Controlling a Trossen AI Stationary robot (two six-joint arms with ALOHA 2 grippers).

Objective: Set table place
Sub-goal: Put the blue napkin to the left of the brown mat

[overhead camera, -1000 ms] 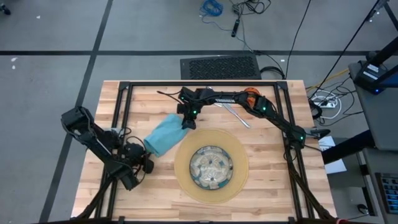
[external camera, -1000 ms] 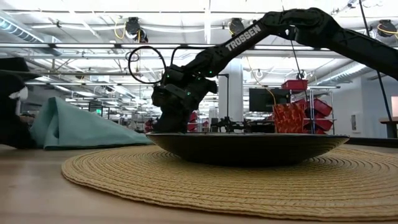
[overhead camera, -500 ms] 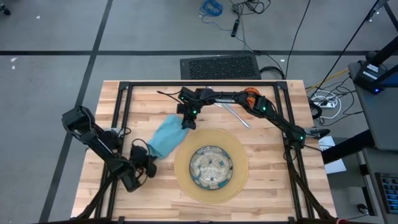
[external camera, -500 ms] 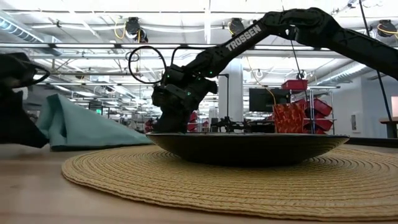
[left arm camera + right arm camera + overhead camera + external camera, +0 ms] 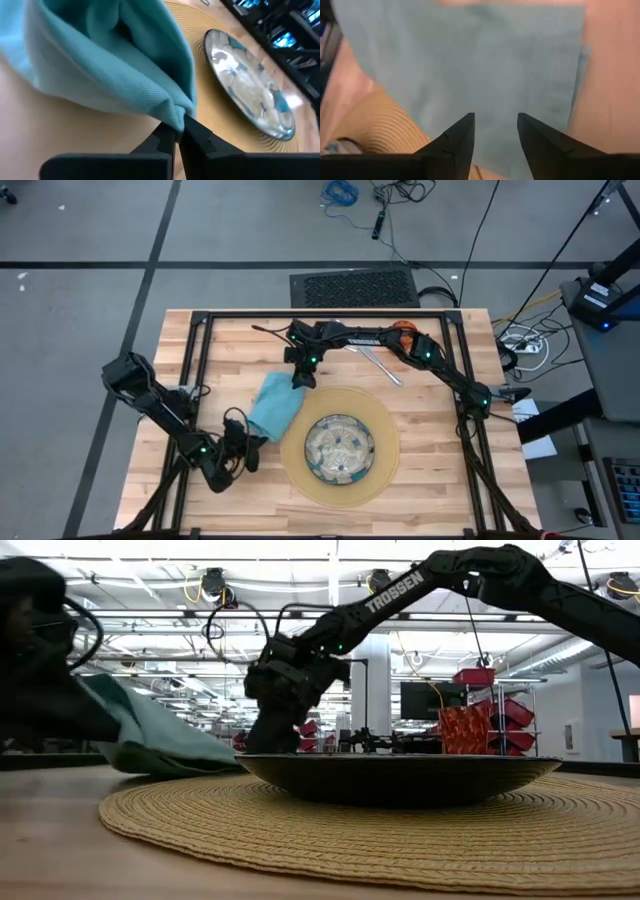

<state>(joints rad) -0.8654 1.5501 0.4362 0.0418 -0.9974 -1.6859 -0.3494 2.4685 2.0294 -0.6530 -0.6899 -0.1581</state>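
The teal napkin [image 5: 275, 405] lies on the wooden table [image 5: 440, 470], left of the round tan mat [image 5: 388, 442]. On the mat stands the patterned glass plate [image 5: 340, 448]. My left gripper [image 5: 252, 446] is shut on the napkin's near corner. My right gripper [image 5: 300, 377] stands open over the napkin's far end [image 5: 485, 65], one finger on either side. Silver cutlery [image 5: 378, 362] and the orange cup [image 5: 403, 330] sit at the far side, under the right arm. My left gripper pinches the napkin's near corner [image 5: 176, 116] between its two fingertips, and a gathered fold of cloth bunches there. The fingers come low from the table's left side. The corner is raised a little, and the rest of the napkin lies on the table. Whether my right gripper touches the napkin cannot be told.
A black metal frame [image 5: 320, 318] runs around the table's far and side edges. The mat's left rim [image 5: 130, 815] lies close to the napkin. Bare wood [image 5: 170, 490] shows left of and in front of the mat.
My left gripper has shut on the napkin's near corner and moved toward the table's right and near edges, toward the mat. The napkin's near end has been drawn along with it and bunched. Its far end under my right gripper has stayed in place.
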